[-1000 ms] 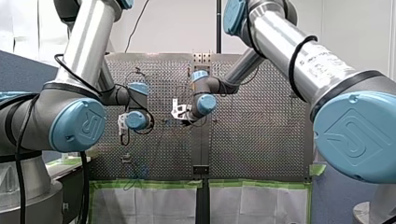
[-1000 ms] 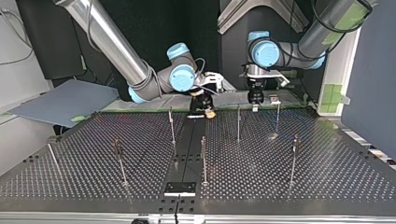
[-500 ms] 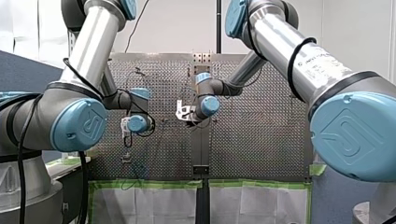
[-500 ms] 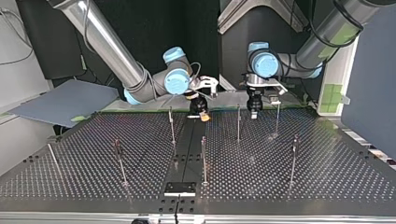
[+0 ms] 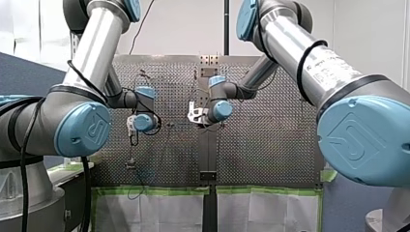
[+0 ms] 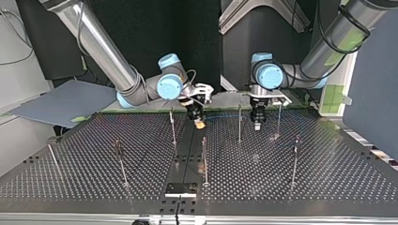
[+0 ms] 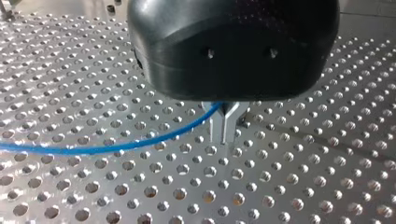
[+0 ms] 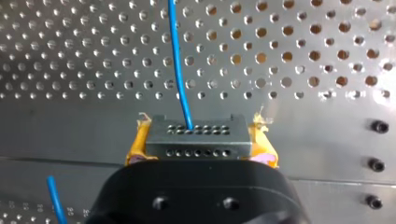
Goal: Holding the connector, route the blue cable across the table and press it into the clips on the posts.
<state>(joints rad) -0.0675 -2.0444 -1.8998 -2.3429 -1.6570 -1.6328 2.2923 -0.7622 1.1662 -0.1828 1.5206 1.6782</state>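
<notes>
Two grips, one line. Right gripper [image 6: 199, 124]: yellow pads clamped on connector [image 8: 196, 140]. Left gripper [image 7: 225, 128]: metal fingers nipped onto blue cable [image 7: 93, 150], which is strung between them near the table's [image 6: 281, 187] arm-side edge. Risk (a judgement only): overtension pulls the wire from the connector, or the cable slips off a post [image 6: 240, 123].

Top view. The right tool [image 6: 199, 124] hangs above the far middle of the worktop [image 6: 328, 187], just right of a post [image 6: 172, 125]. The left tool [image 6: 257, 125] hangs further right, between a second post [image 6: 239, 123] and a third post [image 6: 279, 119]. More posts stand nearer the view's front edge, and a plate [image 6: 180, 189] lies at its middle.

Wrist views. The connector [image 8: 195, 136] sits between the right tool's fingers, and the cable [image 8: 180, 70] leaves it ahead, over the worktop. The cable's other stretch runs above the worktop into the left tool's fingers [image 7: 217, 126].
</notes>
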